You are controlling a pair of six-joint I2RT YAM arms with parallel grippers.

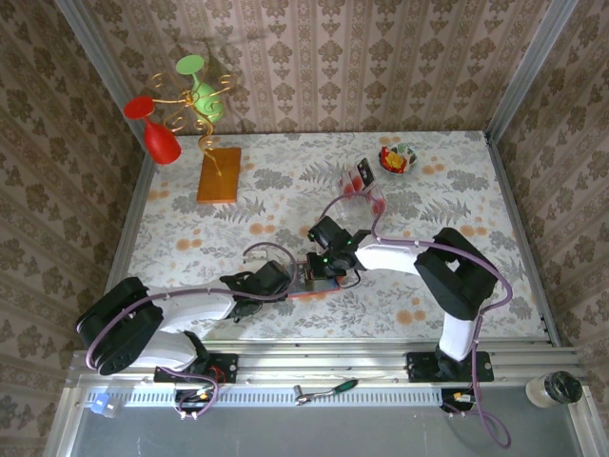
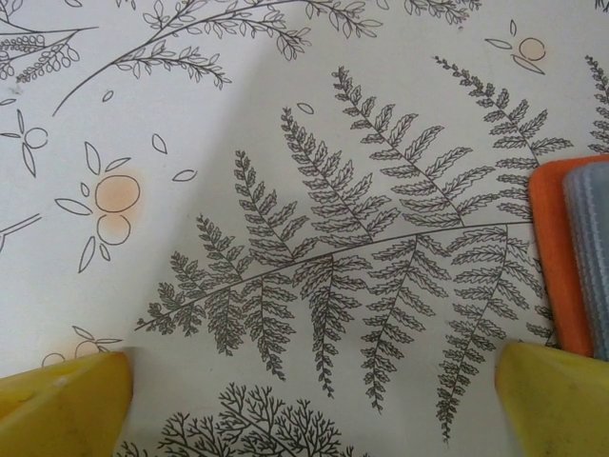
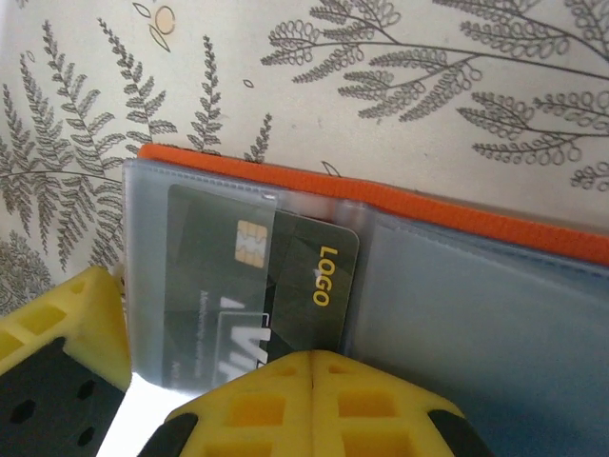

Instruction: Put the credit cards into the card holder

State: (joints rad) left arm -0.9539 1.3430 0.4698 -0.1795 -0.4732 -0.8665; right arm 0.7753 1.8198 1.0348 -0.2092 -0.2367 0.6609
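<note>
- The left gripper [image 1: 285, 279] is hovering low by the desk's [image 1: 457, 190] near edge, near the middle. Its yellow fingers [image 2: 76, 395] are standing spread wide and gripping nothing, the right one just beside the holder's left end.
- One bright orange-red folding card holder [image 1: 309, 288] [image 2: 557, 257] is lying open and flat there, grey-blue inside [image 3: 457, 314] facing up. Its long axis is running roughly along the near edge.
- One black credit card with a gold chip and yellow "LOGO" [image 3: 304, 257] is sitting partly under a translucent pocket, the logo side sticking out toward the fold. Its long axis is pointing from the fingertips toward the holder's far orange rim.
- The right gripper [image 1: 328, 269] [image 3: 314, 367] is keeping its fingers pressed together over the card's near end; whether they are pinching it, I cannot tell.
- More pinkish and black credit cards [image 1: 360, 174] are standing toward the far edge, too small to count.
- One orange-brown flat board with a gold wire stand [image 1: 219, 174] is sitting by the far left corner.
</note>
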